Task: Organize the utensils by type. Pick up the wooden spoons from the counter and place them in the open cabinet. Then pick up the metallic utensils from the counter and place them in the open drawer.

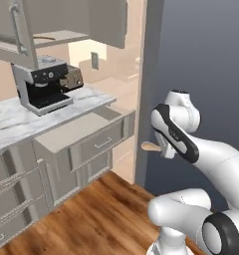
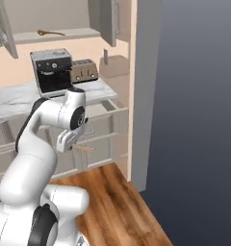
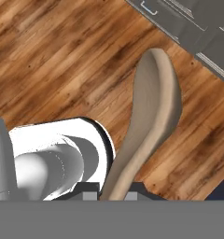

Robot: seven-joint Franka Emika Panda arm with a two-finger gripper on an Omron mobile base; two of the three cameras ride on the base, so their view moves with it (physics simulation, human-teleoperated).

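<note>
My gripper [image 3: 110,196] is shut on the handle of a pale tan wooden spoon [image 3: 153,116], whose round bowl points away from the hand over the wood floor. The spoon [image 1: 150,146] sticks out of the gripper [image 1: 164,148] to the right of the open drawer [image 1: 76,130], below counter height. From the other side the spoon [image 2: 83,148] juts from the gripper [image 2: 69,141] in front of the base units. An orange-brown wooden spoon [image 2: 51,33] lies on the shelf of the open cabinet [image 2: 64,34] above the marble counter [image 2: 16,101]. The metallic utensils are out of view.
A coffee machine [image 1: 42,87] and a toaster [image 1: 71,77] stand on the counter [image 1: 12,122] under the cabinet [image 1: 57,37]. A tall wall edge [image 1: 149,89] rises right of the drawer [image 2: 108,104]. Wood floor [image 1: 101,209] lies in front of the units.
</note>
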